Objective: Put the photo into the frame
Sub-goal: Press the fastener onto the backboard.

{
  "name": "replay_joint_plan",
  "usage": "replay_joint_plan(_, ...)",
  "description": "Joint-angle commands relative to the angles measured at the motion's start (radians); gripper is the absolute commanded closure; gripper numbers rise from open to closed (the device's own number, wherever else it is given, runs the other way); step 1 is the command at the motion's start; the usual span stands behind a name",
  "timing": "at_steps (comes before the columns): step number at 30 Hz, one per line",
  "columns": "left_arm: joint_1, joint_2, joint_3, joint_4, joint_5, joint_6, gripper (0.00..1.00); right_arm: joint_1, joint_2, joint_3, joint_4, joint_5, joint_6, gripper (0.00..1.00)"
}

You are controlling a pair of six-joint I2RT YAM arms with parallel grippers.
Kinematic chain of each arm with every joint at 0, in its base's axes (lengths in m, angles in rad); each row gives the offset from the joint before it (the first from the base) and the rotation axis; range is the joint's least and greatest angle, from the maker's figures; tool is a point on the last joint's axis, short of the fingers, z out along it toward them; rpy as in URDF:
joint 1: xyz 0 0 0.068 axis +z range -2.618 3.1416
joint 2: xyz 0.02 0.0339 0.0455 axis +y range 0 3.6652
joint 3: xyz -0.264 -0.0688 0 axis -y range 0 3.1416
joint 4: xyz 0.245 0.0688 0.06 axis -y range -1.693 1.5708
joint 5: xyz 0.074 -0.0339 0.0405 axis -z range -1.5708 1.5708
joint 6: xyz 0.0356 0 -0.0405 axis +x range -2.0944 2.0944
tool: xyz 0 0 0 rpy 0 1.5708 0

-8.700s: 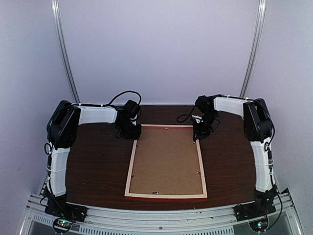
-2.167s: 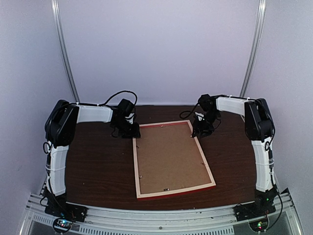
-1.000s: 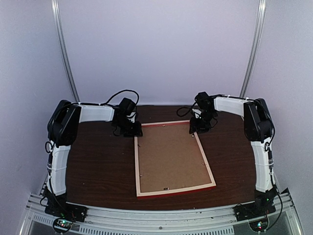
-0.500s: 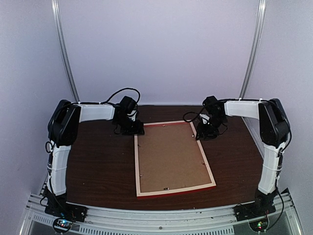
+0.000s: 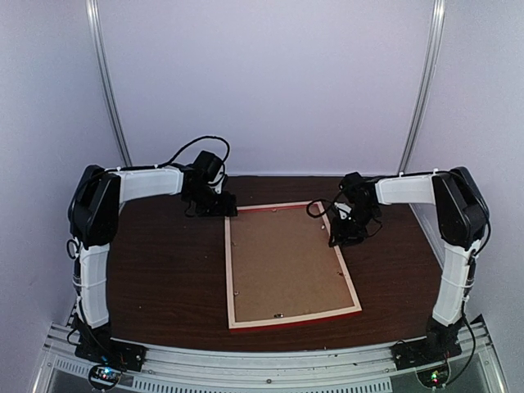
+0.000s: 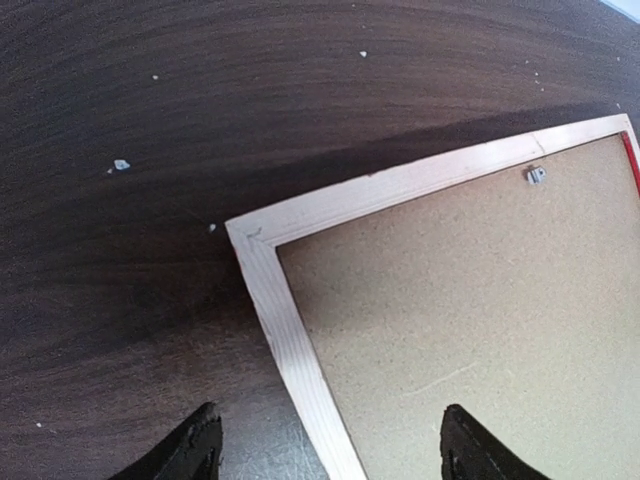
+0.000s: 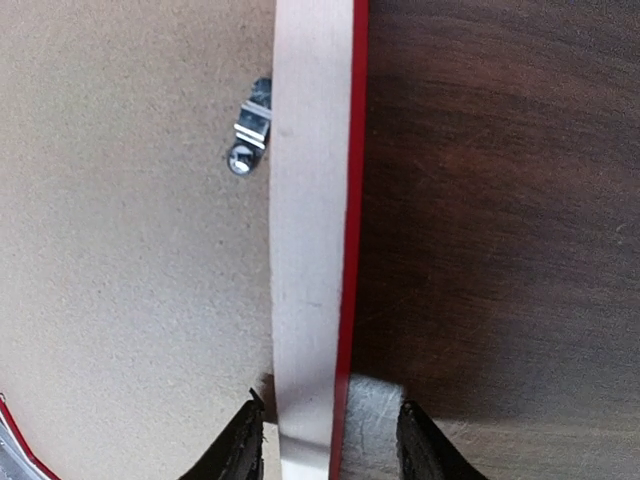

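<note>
left hand (image 6: 335, 440) open over frame (image 6: 290, 340) corner | right hand (image 7: 330, 440) open astride its right side | gaps visible only from wrists

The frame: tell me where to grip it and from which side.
The frame lies flat, back up. Probably take its thin right side strip from straight above, jaws across its width; the right gripper straddles it there, open.

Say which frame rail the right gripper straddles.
The long right-hand rail, red outer edge showing: the right gripper has a finger on either side. The left rail lies under the left gripper.
</note>
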Motion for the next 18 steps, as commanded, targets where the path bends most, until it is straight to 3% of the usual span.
replay_joint_plan(1,0.008,-0.037,-0.029,0.008,-0.011,0.017,0.25,0.006,0.018,0.064,0.019,0.039,0.012,0.55)
replay_joint_plan(10,0.007,0.0,-0.045,0.05,0.041,0.0,0.35,0.004,0.113,0.19,-0.015,0.138,0.023,0.54)
replay_joint_plan(18,0.006,0.033,-0.035,0.054,0.071,-0.009,0.38,0.004,0.173,0.273,-0.045,0.193,0.011,0.54)
